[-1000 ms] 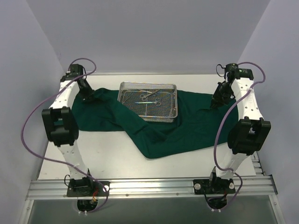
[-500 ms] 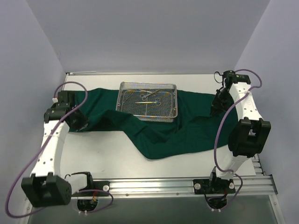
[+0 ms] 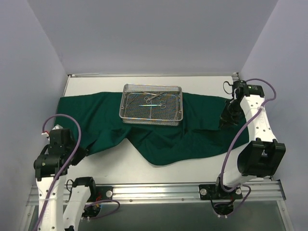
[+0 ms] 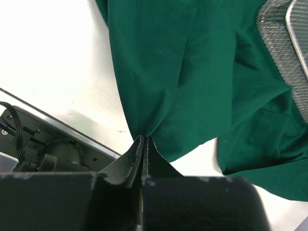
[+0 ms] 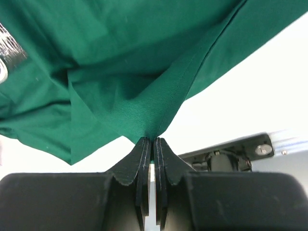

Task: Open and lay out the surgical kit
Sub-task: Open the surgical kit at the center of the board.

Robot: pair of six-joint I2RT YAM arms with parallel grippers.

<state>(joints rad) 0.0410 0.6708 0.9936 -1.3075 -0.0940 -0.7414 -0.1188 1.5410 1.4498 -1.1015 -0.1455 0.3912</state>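
The green cloth (image 3: pixel 168 137) lies spread wide across the white table (image 3: pixel 120 166). The wire tray (image 3: pixel 144 114) sits on top of it near the back, with small steel tools (image 3: pixel 154 99) inside. The left gripper (image 4: pixel 144 143) is pinched tight on the cloth's near left edge, close to the front of the table, and the right gripper (image 5: pixel 152 142) is pinched tight on a fold at the cloth's right end.
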